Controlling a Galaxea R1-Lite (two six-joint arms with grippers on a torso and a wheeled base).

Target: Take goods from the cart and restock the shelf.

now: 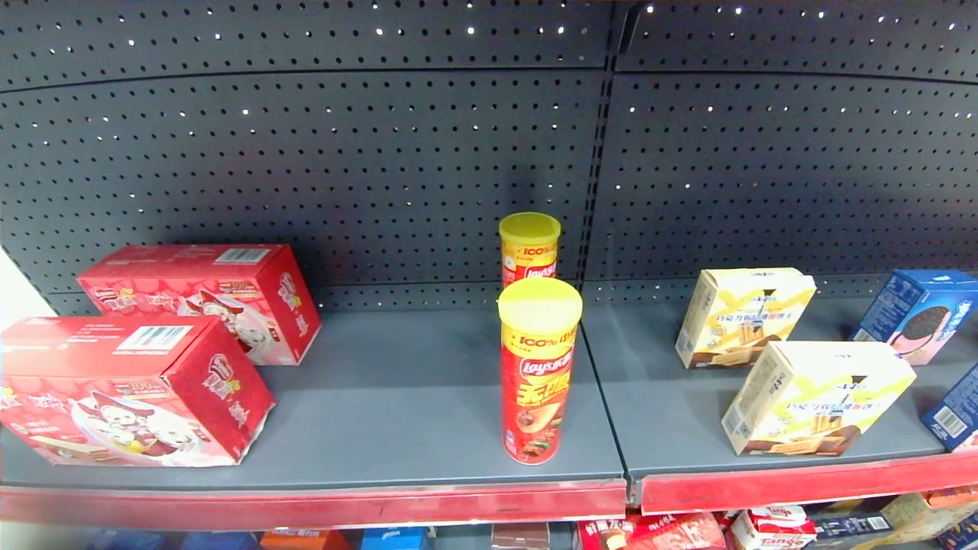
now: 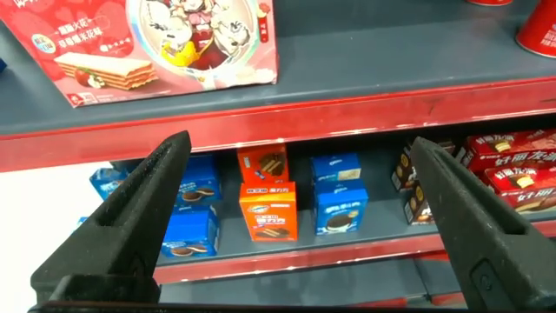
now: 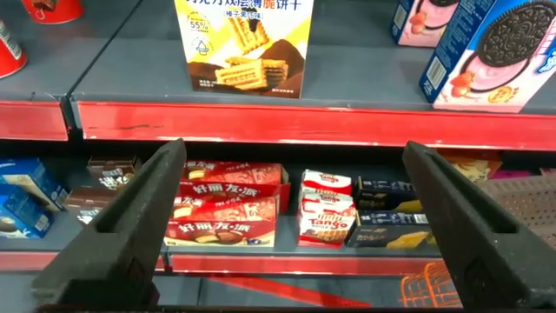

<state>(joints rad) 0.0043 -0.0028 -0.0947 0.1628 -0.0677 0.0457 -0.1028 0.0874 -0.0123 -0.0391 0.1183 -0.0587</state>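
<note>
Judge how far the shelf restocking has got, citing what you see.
Done: the shelf holds two red boxes, two chip cans and two cream wafer boxes. In hand: nothing; the left gripper and right gripper hang open and empty. Left: bare shelf space between boxes and cans awaits goods.

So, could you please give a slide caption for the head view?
Chip cans stand on the shelf between red boxes and yellow boxes.

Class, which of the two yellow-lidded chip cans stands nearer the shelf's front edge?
The front can, close to the red edge strip; the other can stands behind it, near the back panel.
</note>
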